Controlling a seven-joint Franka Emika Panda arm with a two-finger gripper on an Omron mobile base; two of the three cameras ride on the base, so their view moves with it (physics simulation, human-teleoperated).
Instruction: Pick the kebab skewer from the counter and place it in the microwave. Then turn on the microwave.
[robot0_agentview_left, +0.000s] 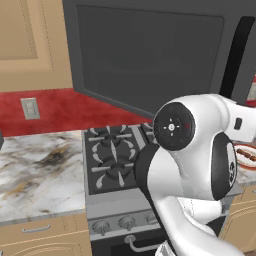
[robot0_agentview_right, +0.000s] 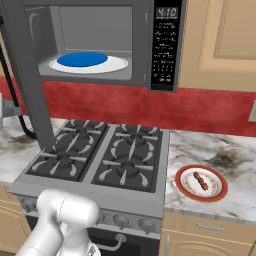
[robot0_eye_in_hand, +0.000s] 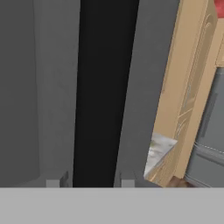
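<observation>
Notably kebab skewer (robot0_agentview_right: 201, 180) on plate (robot0_agentview_right: 218, 194); microwave (robot0_agentview_right: 165, 50) open.

The marble-patterned table (robot0_agentview_right: 225, 150) runs along both sides of the grey gas stove (robot0_agentview_right: 100, 160). In the right base view, at about 4 o'clock, a red-rimmed white plate (robot0_agentview_right: 217, 192) lies on the table just beside the stove, with the kebab skewer (robot0_agentview_right: 201, 181) lying on it.
</observation>
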